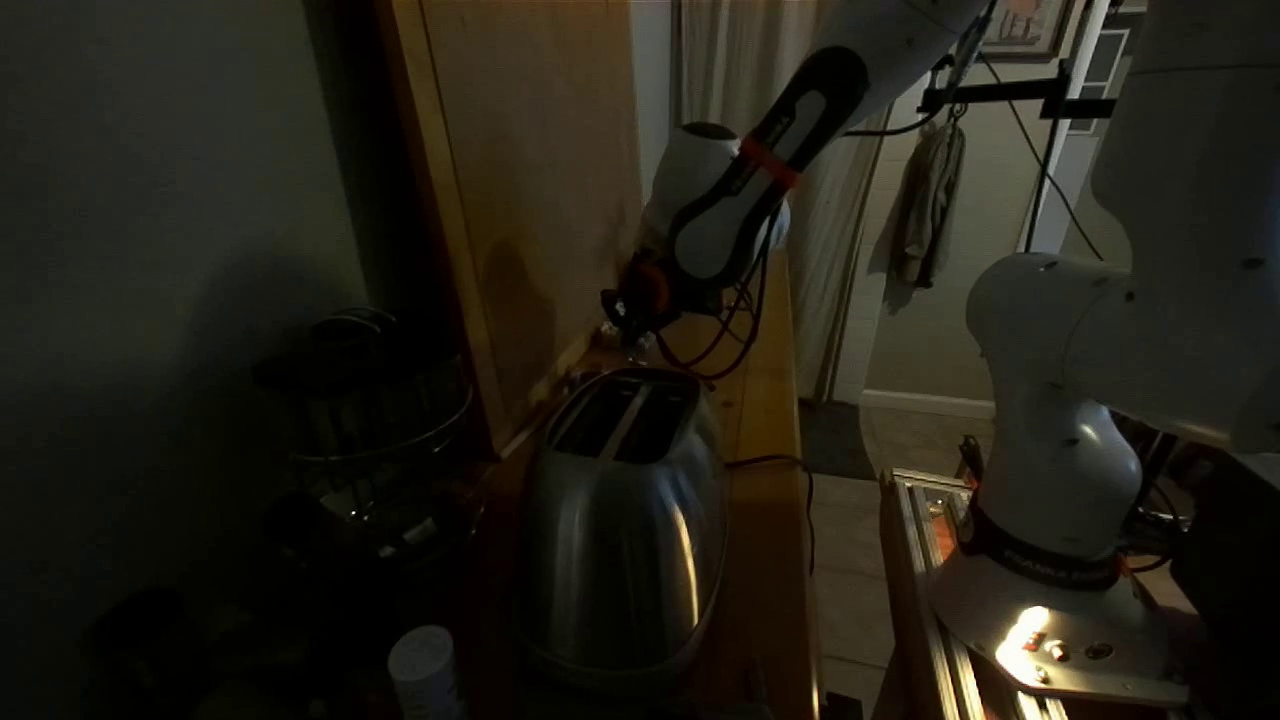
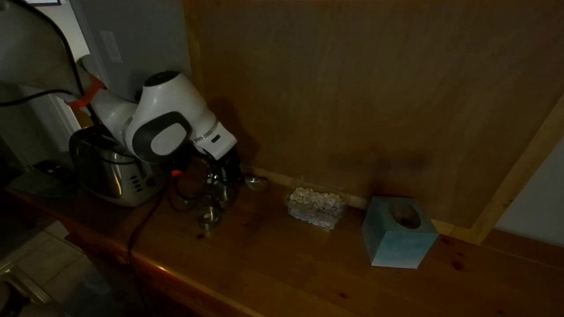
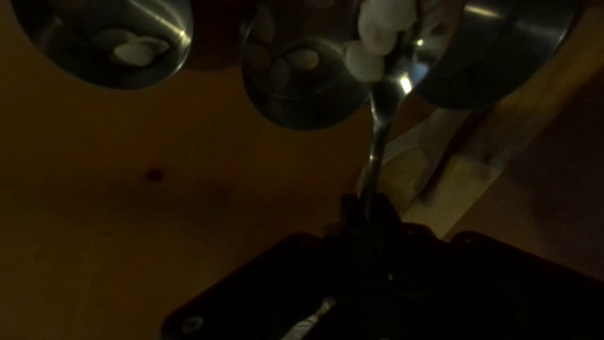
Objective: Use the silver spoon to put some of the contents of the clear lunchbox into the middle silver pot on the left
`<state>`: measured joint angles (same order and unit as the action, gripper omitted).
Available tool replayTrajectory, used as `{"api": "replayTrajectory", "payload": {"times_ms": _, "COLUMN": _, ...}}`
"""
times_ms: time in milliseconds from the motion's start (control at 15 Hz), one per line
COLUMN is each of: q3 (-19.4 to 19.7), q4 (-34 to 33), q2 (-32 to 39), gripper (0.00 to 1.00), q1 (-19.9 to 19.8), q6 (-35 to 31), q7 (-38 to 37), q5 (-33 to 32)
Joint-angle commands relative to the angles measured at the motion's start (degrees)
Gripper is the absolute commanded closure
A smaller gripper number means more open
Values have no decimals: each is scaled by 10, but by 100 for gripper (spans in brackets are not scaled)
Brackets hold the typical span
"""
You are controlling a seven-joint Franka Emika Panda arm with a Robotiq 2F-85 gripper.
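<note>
My gripper (image 3: 366,205) is shut on the handle of the silver spoon (image 3: 383,109) in the wrist view. Several white pieces (image 3: 377,40) lie in the spoon's bowl. The bowl overlaps the right side of the middle silver pot (image 3: 306,113), which has a few pale pieces inside. A left pot (image 3: 127,80) also holds pale pieces; a right pot (image 3: 476,71) is partly behind the spoon. The clear lunchbox (image 2: 316,210), full of white pieces, stands on the counter in an exterior view, to the right of my gripper (image 2: 227,169). The gripper also shows in an exterior view (image 1: 628,318), very dark.
A small silver pot (image 2: 209,218) stands near the arm, another (image 2: 256,182) by the wooden board (image 2: 352,97). A blue tissue box (image 2: 398,237) stands beyond the lunchbox. A metal toaster (image 1: 625,540) is near the arm. Cables hang from the wrist. The scene is dim.
</note>
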<state>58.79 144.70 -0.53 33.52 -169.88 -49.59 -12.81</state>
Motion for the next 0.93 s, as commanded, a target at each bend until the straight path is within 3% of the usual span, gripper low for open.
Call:
{"api": "replayTrajectory", "payload": {"times_ms": 0, "q3": -4, "q4": 1, "q2": 0, "gripper": 90, "q1": 1, "q6": -6, "q7": -3, "q5": -4}}
{"api": "replayTrajectory", "payload": {"times_ms": 400, "q3": -9, "q4": 4, "q2": 0, "gripper": 90, "q1": 5, "q6": -13, "q7": -5, "q5": -6}}
{"api": "replayTrajectory", "payload": {"times_ms": 467, "q3": -9, "q4": 4, "q2": -1, "gripper": 98, "q1": 5, "q6": -13, "q7": -5, "q5": -6}}
{"api": "replayTrajectory", "payload": {"times_ms": 867, "q3": -21, "q4": 4, "q2": 23, "gripper": 98, "q1": 13, "q6": -49, "q7": -31, "q5": 6}}
